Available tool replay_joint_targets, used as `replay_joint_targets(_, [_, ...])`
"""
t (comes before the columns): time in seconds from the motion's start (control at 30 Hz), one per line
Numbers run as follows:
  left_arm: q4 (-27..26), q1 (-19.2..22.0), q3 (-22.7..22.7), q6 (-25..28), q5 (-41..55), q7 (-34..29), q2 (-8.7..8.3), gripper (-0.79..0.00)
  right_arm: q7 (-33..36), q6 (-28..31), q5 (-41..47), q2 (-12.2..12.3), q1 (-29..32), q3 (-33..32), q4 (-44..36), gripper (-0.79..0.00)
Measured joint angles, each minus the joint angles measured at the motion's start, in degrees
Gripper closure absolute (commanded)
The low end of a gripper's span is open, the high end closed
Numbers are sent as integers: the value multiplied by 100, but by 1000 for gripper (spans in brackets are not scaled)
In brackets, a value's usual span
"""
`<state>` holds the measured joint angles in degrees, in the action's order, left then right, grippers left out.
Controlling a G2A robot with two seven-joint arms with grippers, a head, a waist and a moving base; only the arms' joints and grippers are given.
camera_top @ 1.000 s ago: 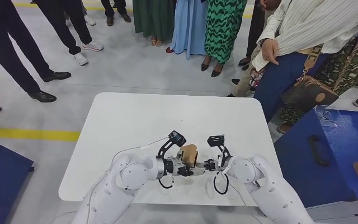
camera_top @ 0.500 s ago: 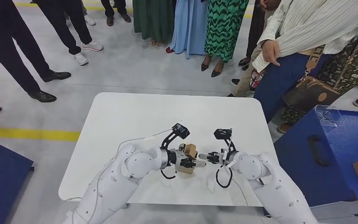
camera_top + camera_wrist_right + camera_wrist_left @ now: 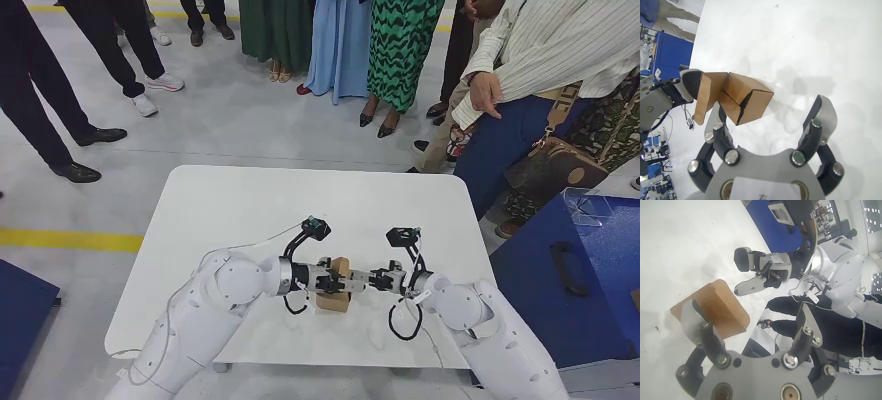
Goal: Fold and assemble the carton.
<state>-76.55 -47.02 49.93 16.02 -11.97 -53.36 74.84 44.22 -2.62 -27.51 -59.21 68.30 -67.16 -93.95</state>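
Near the middle of the table's edge closest to the robot, the carton [image 3: 335, 287] is seen resting on the white surface. It is made of brown corrugated cardboard and is box-shaped. The flaps at one end are partly folded with dark gaps left between them, and one flap with rounded corners is left standing out.

The left gripper [image 3: 745, 305] is spread wide, with nothing clamped. One metal finger [image 3: 689, 313] is laid against the carton's side, while the other is held well apart from it. The right gripper [image 3: 770, 104] is likewise held wide open and empty, just beside the carton's folded end. Ribbed black pads are carried on its fingers [image 3: 818, 111].

The table [image 3: 250, 220] is smooth and matt, with rounded corners and a few dark specks. It is surrounded by a grey floor [image 3: 230, 110] marked with a yellow line [image 3: 70, 240]. A blue unit [image 3: 570, 270] is placed off its right edge.
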Motion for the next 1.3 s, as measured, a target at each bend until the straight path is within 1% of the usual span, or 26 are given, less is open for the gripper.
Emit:
replay_joint_targets(0.23, [350,74,62,-47,649,-163,30,-785,-204,-3,197,-1,57,-209,-54,-785])
replay_joint_targets(0.37, [527,138,8,-25,731,-120,60,-785,-119,101,315,13,128,-309,-102,-785])
replay_joint_targets(0.47, [631,196,-65,-62,737,-94,90,-785,-36,150,163,17,156,-252,-101,-785])
replay_joint_targets(0.83, [744,257,-169,-60,782,-38,139,-785,-81,62,-401,-20,118,35,19,-785])
replay_joint_targets(1.3, [929,322,-351,-53,860,12,226,-785,-177,81,-522,-74,58,155,242,-785])
